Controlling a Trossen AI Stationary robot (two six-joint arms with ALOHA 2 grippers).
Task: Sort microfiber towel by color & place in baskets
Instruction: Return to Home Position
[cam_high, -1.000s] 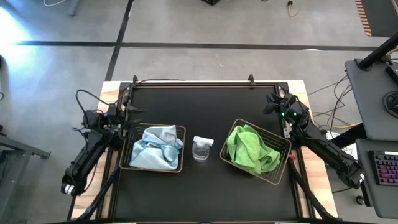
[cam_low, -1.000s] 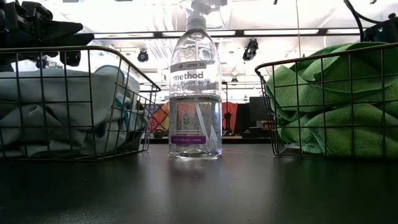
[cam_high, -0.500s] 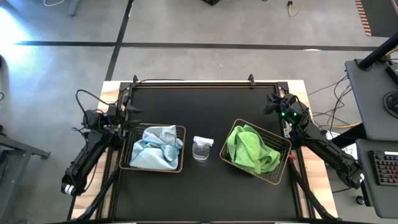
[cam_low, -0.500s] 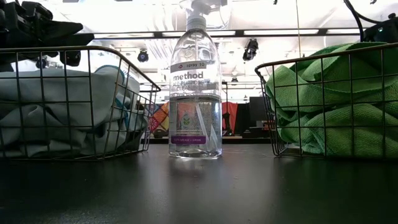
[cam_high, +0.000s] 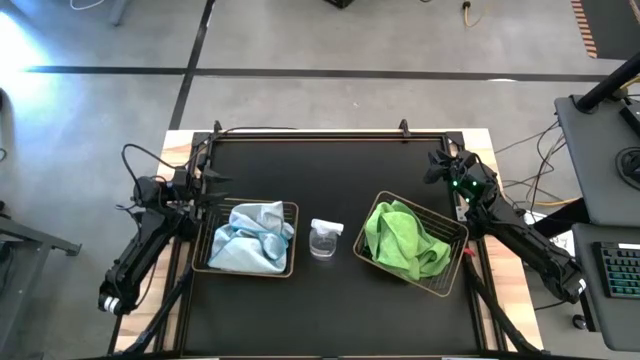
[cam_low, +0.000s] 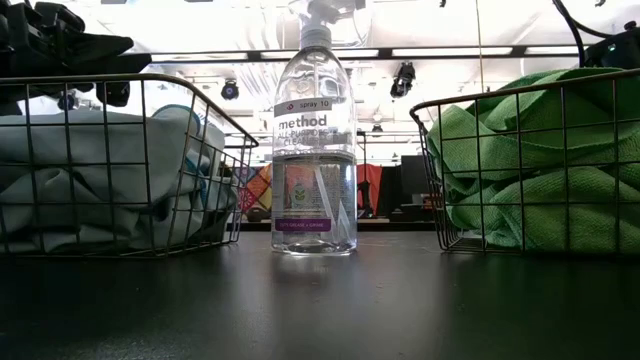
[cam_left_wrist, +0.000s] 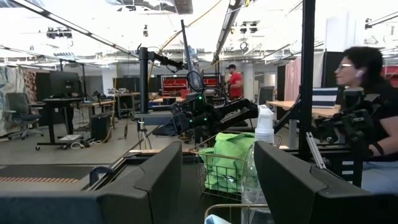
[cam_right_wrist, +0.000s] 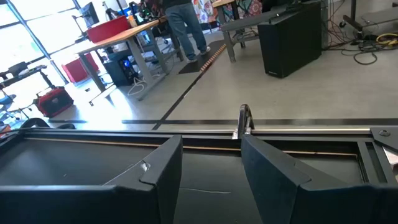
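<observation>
Judging against the second just before: no shift anywhere; same arm poses, same cloth piles.
Meaning for the task: apparently finished sorting, with only the return of the arms to rest in hand, and that seemingly near its end.
Left gripper (cam_high: 208, 180): drawn back at the left edge of the table (cam_high: 330, 160), close to the far corner of the left wire basket (cam_high: 294, 240); fingers spread, pinching nothing.
Right gripper (cam_high: 437, 165): near the far right corner of the table, apart from the right wire basket (cam_high: 441, 290); fingers spread as well, empty.
Pale blue microfiber towels (cam_high: 245, 238): crumpled inside the left wire basket.
Lime green microfiber towels (cam_high: 405, 242): heaped inside the right wire basket, reaching about to the rim in the low view.
Spray bottle (cam_low: 314, 150): clear, upright between the two baskets, touching neither.
Loose cloth on the table: none visible.
Room behind: a person (cam_left_wrist: 367, 93) in the left wrist view, well apart from the arms.
Next need: probably nothing beyond settling both arms; little risk, with both pincers empty and away from the bottle.
</observation>
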